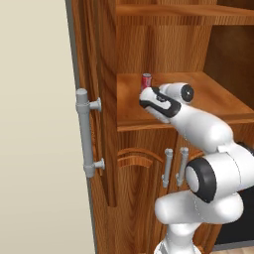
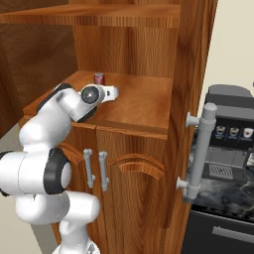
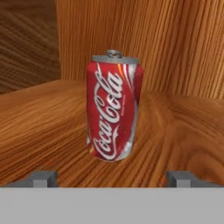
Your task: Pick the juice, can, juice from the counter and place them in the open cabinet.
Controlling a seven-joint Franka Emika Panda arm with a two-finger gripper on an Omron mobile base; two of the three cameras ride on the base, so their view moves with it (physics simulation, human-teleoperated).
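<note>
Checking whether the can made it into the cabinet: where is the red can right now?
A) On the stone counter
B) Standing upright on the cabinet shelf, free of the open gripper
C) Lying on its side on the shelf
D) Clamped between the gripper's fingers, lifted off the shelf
B: the can stands upright on the cabinet shelf, and the gripper fingertips sit wide apart, short of it.

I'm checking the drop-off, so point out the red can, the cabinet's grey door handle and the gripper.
can (image 3: 112,109), hand view, middle of its red side.
door handle (image 1: 85,133), left base view, middle of the upright grey bar.
gripper (image 3: 112,178), hand view, midway between the two fingertips.
</note>
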